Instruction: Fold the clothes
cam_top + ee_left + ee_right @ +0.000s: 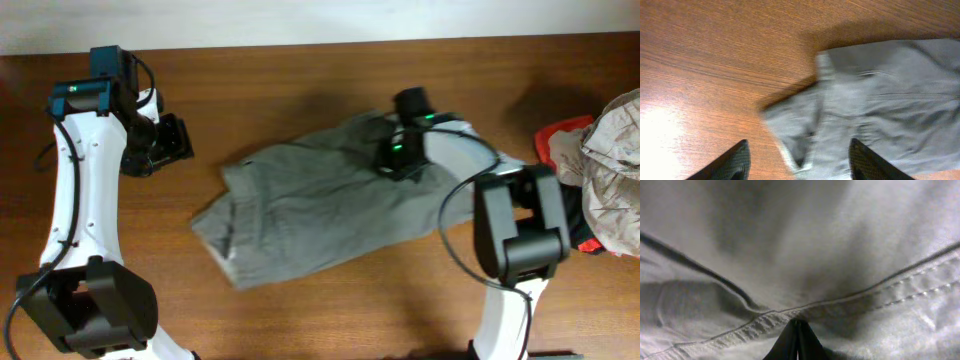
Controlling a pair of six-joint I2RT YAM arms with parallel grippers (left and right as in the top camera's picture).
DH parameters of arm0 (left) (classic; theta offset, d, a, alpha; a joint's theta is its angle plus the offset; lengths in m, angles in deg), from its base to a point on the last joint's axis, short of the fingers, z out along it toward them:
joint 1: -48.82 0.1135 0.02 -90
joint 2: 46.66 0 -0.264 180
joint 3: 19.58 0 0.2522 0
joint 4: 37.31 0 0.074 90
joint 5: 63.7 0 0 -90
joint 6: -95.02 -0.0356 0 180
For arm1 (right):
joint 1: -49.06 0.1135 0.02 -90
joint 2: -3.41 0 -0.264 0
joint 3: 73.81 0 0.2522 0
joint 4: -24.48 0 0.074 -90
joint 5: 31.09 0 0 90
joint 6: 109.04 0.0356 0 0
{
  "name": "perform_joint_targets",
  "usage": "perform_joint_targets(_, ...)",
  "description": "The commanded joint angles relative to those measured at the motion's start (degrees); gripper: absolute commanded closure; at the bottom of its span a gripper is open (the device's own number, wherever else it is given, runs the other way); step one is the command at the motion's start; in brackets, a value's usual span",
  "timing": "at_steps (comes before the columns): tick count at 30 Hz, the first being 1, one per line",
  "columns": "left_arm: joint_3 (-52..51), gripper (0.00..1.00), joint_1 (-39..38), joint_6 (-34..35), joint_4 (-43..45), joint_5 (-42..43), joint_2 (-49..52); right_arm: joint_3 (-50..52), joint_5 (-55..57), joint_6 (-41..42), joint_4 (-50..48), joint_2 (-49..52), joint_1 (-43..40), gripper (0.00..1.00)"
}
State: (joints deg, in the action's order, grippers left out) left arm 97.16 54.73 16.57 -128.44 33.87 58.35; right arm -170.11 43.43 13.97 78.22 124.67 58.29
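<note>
The left arm point(68, 200) rises from its base at the near left corner, bends at the elbow at the far side and turns its wrist inward. The left gripper point(165, 143) hangs with its two dark fingers point(737, 162) spread wide apart and nothing between them. The right arm point(515, 225) reaches from its base at the near right across to the middle, wrist angled down. The right gripper point(397, 158) has its fingertips pressed together into one point, pinching a seam of the shorts point(300, 210)
</note>
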Motion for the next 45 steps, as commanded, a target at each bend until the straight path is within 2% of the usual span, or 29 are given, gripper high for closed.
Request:
perform_joint_targets(1, 0.2, 0.29, -0.5, -1.0, 1.1, 3.1, -0.8, 2.5, 2.3, -2.5, 2.0, 4.1, -4.5, 0.92)
perform_joint_targets(6, -0.1, 0.25, -3.3, -2.2, 4.5, 6.7, -0.2, 2.5, -7.1, -4.9, 3.7, -0.3, -3.5, 0.74)
perform_joint_targets(7, -0.3, 0.25, -3.8, -2.2, 4.5, 6.7, 0.1, 2.5, -7.5, -4.6, 3.8, -1.7, -3.3, 0.66)
perform_joint_targets(11, -3.6, 0.21, -6.0, -2.3, 6.5, 9.3, 2.7, 2.5, -6.5, -4.5, 3.8, -10.2, -2.5, 0.43)
perform_joint_targets(15, -6.8, 0.21, -7.6, -2.4, 11.7, 14.0, 6.8, 2.5, -4.2, -6.8, 4.5, -19.0, -1.1, 0.37)
perform_joint_targets(20, -7.3, 0.22, -8.8, -2.3, 17.4, 17.9, 14.4, 2.5, -2.7, -11.2, 8.3, -29.5, 0.5, 0.37)
perform_joint_targets(24, -7.3, 0.23, -8.8, -1.6, 22.7, 20.7, 18.2, 2.5, -2.6, -11.6, 10.2, -34.0, 0.6, 0.37)
perform_joint_targets(25, -7.3, 0.26, -8.8, -0.8, 23.7, 22.1, 18.9, 2.5, -2.2, -11.6, 10.6, -34.6, 0.6, 0.37)
perform_joint_targets(27, -7.3, 0.40, -8.9, -0.2, 24.9, 24.6, 19.8, 2.5, -1.6, -11.6, 11.3, -35.4, 0.6, 0.37)
perform_joint_targets(28, -7.3, 0.53, -8.9, -0.2, 24.9, 25.7, 20.1, 2.5, -1.6, -11.6, 11.7, -35.5, 0.6, 0.37)
perform_joint_targets(29, -7.3, 0.75, -8.9, -0.2, 24.7, 27.4, 20.3, 2.5, -1.6, -11.6, 12.1, -35.6, 0.6, 0.37)
perform_joint_targets(31, -7.3, 0.99, -8.9, -0.3, 23.9, 31.5, 20.1, 2.6, -0.3, -11.8, 13.4, -35.5, 0.6, 0.38)
perform_joint_targets(34, -7.2, 1.00, -8.7, -0.3, 21.9, 35.8, 18.4, 2.6, 2.9, -11.8, 15.0, -35.5, 0.6, 0.38)
perform_joint_targets(36, -7.2, 0.99, -8.7, -2.1, 18.2, 34.8, 14.3, 2.6, 5.3, -11.8, 16.5, -35.5, 0.6, 0.38)
perform_joint_targets(40, -7.3, 1.00, -8.8, -4.2, 12.1, 29.0, 3.2, 2.6, 5.7, -13.3, 17.0, -35.5, 0.6, 0.38)
perform_joint_targets(45, -7.3, 0.99, -10.6, -5.4, 9.4, 23.5, -7.3, 2.6, 5.9, -13.3, 15.3, -35.5, 0.5, 0.37)
